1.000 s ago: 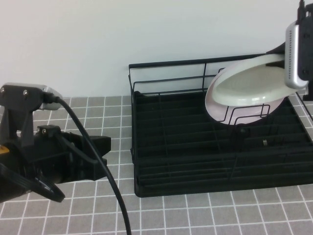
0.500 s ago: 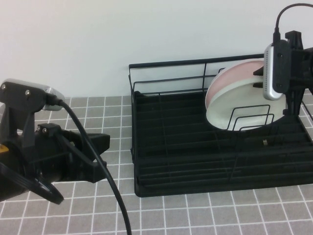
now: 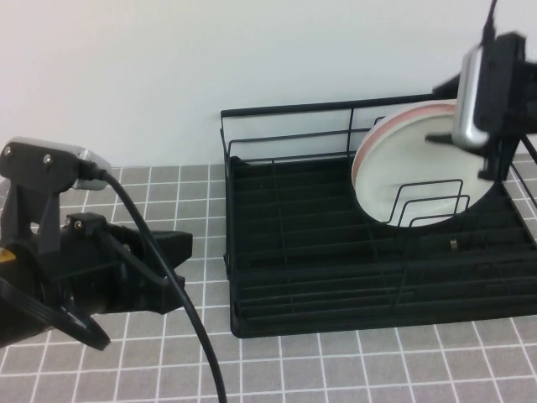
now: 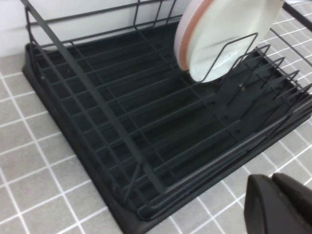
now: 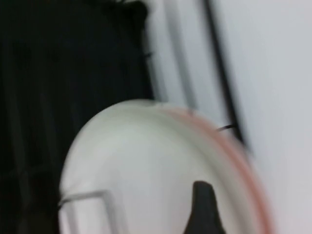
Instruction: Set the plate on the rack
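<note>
My left arm, near left: matte black blocky housing, silver-grey camera module on a black bracket with two small screws, thick black cable looping down off it toward the near edge, a bit of yellow-orange at the far-left edge. My left gripper [image 4: 280, 204] is two rounded glossy black fingertips. My right gripper [image 3: 460, 138] at far right: black body, silver-grey rounded camera casing, thin black cable rising from the top; one dark fingertip [image 5: 204, 207] shows, blurred, probably black.

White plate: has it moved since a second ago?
Yes. The white plate has swung from a flat tilt above the rack to standing upright in the wire dividers against the pink plate, with the right end effector beside it.
</note>
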Available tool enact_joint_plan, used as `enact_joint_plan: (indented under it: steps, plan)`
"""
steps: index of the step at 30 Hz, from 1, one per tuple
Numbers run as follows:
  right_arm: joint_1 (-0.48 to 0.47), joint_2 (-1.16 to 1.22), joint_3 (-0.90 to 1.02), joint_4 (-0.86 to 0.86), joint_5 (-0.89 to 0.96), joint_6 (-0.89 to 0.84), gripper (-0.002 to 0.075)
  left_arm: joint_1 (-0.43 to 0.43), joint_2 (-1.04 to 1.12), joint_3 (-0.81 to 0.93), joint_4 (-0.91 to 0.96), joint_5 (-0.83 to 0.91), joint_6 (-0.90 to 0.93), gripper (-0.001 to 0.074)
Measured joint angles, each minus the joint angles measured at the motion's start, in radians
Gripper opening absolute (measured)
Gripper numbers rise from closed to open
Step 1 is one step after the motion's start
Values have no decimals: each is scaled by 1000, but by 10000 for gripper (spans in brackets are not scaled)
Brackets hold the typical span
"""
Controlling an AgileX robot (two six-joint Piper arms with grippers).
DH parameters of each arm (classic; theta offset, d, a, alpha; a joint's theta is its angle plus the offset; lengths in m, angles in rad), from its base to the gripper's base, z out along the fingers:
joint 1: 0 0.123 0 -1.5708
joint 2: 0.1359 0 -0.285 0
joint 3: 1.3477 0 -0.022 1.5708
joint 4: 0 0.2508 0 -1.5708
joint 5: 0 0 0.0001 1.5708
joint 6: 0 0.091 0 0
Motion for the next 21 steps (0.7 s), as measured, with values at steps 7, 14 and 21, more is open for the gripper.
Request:
enact_joint_plan:
  steps: [7,14,21]
  plan:
    - [0,-71,0,180,-4,78,456,0,0,0,-10,30,16,-1]
    - [0,-282,0,296,54,369,128,0,0,0,-10,233,61,-1]
    - [0,-503,2,291,158,597,-3,0,-46,0,-15,347,69,-1]
